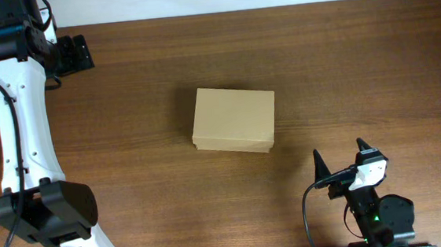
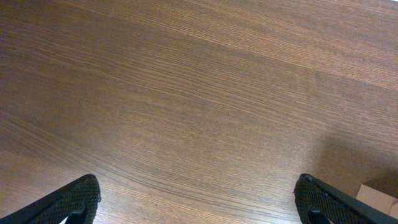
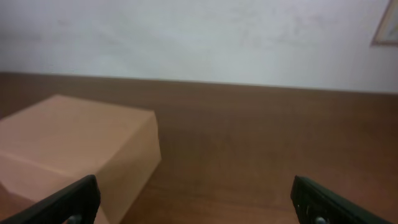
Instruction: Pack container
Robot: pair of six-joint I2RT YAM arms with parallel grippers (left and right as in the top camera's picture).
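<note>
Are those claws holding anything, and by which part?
Nothing. The left gripper and right gripper are both open and empty; the cardboard box sits untouched.

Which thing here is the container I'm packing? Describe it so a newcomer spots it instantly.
Start from the dark brown wooden table as seen from overhead. Near its middle sits a small plain tan cardboard box, rectangular, with its lid shut. It is the only loose, pale object on the wood, and nothing touches it.
</note>
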